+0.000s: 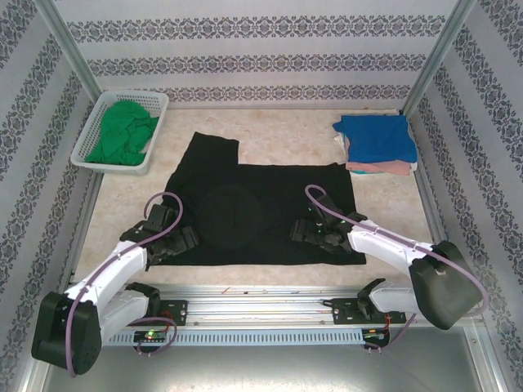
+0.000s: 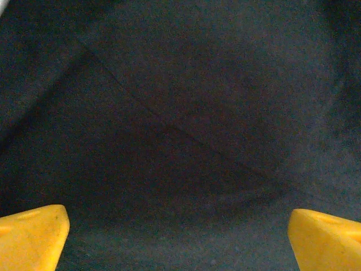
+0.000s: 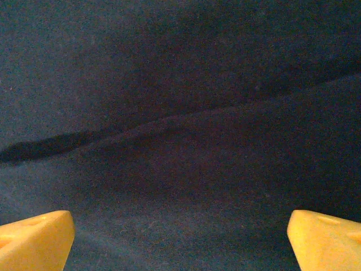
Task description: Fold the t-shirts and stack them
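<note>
A large black t-shirt [image 1: 245,204] lies spread flat in the middle of the table, one sleeve sticking out at its far left. My left gripper [image 1: 170,226] hovers low over its near left part, my right gripper [image 1: 309,231] over its near right part. Both wrist views look straight down on black cloth [image 2: 186,113] [image 3: 180,84]. The left gripper [image 2: 180,240] and the right gripper [image 3: 180,240] are open, yellow fingertips [image 2: 31,234] [image 3: 34,237] wide apart with nothing between them. A folded blue t-shirt [image 1: 376,137] lies on a pink one [image 1: 384,168] at the back right.
A white lattice basket [image 1: 87,155] at the back left holds a crumpled green t-shirt [image 1: 122,135]. Patterned walls close in the table on three sides. Metal rails run along the near edge by the arm bases.
</note>
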### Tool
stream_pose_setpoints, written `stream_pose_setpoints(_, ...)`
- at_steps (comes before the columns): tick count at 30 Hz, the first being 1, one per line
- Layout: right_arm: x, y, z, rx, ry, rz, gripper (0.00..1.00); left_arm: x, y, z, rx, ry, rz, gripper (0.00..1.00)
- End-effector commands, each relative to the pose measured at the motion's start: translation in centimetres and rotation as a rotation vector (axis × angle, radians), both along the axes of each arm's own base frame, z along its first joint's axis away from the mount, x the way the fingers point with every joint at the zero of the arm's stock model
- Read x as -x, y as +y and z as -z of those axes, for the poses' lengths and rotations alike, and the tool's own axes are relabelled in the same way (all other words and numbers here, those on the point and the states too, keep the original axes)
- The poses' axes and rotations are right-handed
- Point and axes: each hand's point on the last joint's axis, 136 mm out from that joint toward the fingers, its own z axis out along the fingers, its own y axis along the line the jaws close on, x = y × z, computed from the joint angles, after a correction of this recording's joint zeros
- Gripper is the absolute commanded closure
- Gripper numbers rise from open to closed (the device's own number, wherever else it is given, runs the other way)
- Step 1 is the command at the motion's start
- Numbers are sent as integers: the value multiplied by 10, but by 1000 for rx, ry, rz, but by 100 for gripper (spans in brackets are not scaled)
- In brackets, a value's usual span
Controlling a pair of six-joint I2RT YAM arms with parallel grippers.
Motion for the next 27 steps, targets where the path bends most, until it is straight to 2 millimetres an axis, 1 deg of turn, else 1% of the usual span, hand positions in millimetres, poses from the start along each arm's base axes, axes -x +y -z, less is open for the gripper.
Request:
stream_pose_setpoints(1, 0, -11, -16, 36, 44, 2, 2, -26, 9, -35, -103, -27, 51, 0)
stream_pose_setpoints(3, -26, -11, -43, 61, -48, -22, 2, -48, 14, -61, -163, -77, 84, 0)
stream_pose_setpoints(5, -50, -17, -64, 88, -117, -22, 2, -74, 18, -92, -213, -155, 105, 0)
stream_pose_setpoints(6, -66, -18, -74, 92, -153, -31, 2, -90, 18, -108, -229, -206, 116, 0)
stream_pose_setpoints(7, -79, -24, -82, 109, -174, -26, 2, -110, 16, -122, -240, -260, 125, 0)
stream_pose_setpoints(8, -92, -28, -88, 128, -193, -20, 2, -126, 14, -133, -243, -301, 126, 0)
stream_pose_setpoints(9, -106, -30, -91, 151, -212, -29, 2, -147, 5, -143, -215, -344, 146, 0)
stream_pose_setpoints(10, -121, -33, -96, 182, -225, -28, 2, -168, -9, -148, -169, -374, 194, 0)
stream_pose_setpoints(11, -134, -36, -96, 213, -226, -25, 2, -187, -19, -151, -135, -393, 223, 0)
stream_pose_setpoints(12, -147, -37, -95, 235, -218, -36, 2, -211, -27, -151, -114, -400, 254, 0)
stream_pose_setpoints(13, -159, -39, -94, 243, -202, -39, 2, -232, -30, -148, -113, -369, 248, 0)
stream_pose_setpoints(14, -170, -41, -91, 255, -189, -40, 2, -249, -36, -146, -97, -336, 265, 0)
stream_pose_setpoints(15, -180, -45, -88, 279, -172, -44, 2, -270, -42, -140, -96, -300, 300, 0)
stream_pose_setpoints(16, -191, -50, -89, 313, -170, -39, 2, -289, -41, -130, -123, -256, 295, 0)
stream_pose_setpoints(17, -199, -56, -87, 347, -162, -30, 3, -304, -40, -123, -146, -228, 286, 0)
stream_pose_setpoints(18, -207, -62, -88, 360, -154, -22, 6, -321, -40, -110, -168, -207, 299, 1)
stream_pose_setpoints(19, -215, -66, -84, 367, -146, -15, 8, -336, -37, -100, -195, -189, 292, 2)
stream_pose_setpoints(21, -228, -73, -76, 364, -133, 6, 13, -359, -34, -81, -223, -177, 284, 5)
stream_pose_setpoints(22, -234, -73, -69, 350, -120, 0, 15, -369, -31, -73, -232, -174, 268, 7)
stream_pose_setpoints(24, -240, -76, -60, 351, -91, 6, 19, -387, -26, -56, -228, -173, 241, 12)
stream_pose_setpoints(27, -248, -73, -47, 321, -70, -7, 22, -408, -19, -36, -217, -180, 198, 20)
